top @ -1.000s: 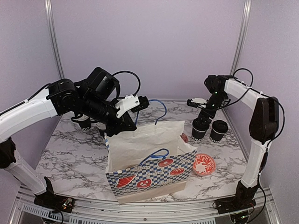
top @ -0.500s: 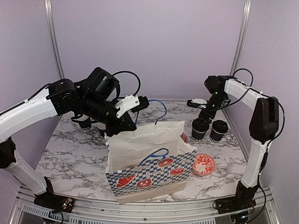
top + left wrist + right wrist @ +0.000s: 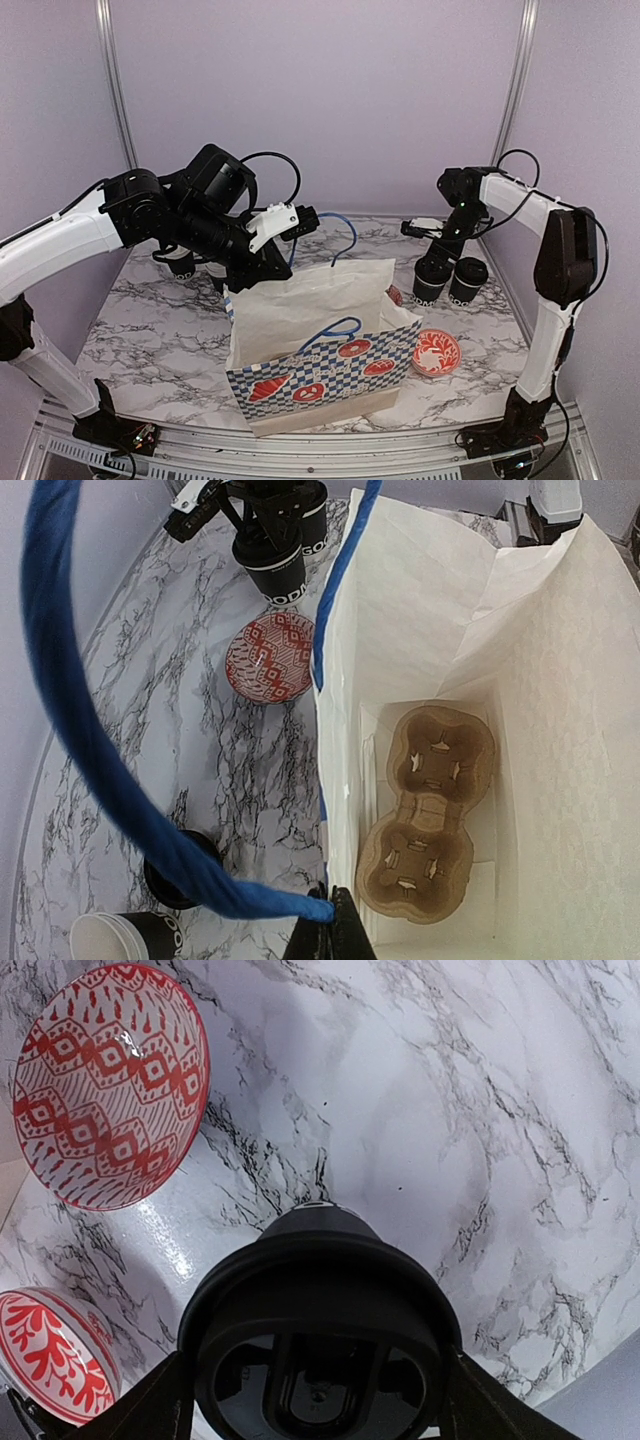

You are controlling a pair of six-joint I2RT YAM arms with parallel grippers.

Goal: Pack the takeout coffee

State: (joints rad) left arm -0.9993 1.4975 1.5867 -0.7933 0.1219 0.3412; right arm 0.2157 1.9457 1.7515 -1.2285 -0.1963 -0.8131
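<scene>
Two lidded black takeout coffee cups stand at the right: one (image 3: 428, 280) under my right gripper (image 3: 434, 252), the other (image 3: 467, 279) beside it. In the right wrist view the first cup's lid (image 3: 320, 1350) fills the space between my open fingers (image 3: 150, 1410), which flank its rim; the cup's base rests on the marble. My left gripper (image 3: 335, 917) is shut on the blue handle (image 3: 90, 730) of the patterned paper bag (image 3: 320, 372), holding it open. A brown two-cup carrier (image 3: 428, 810) lies on the bag's floor.
A red patterned bowl (image 3: 436, 352) sits right of the bag, another (image 3: 393, 295) behind it. More black cups (image 3: 182, 262) stand behind the left arm; an open cup (image 3: 110, 940) and a black lid (image 3: 180, 875) show in the left wrist view.
My right wrist has dipped slightly toward the lidded cup. The left arm, bag and other cups have not moved; the cup under my right gripper has shifted slightly toward the other lidded one.
</scene>
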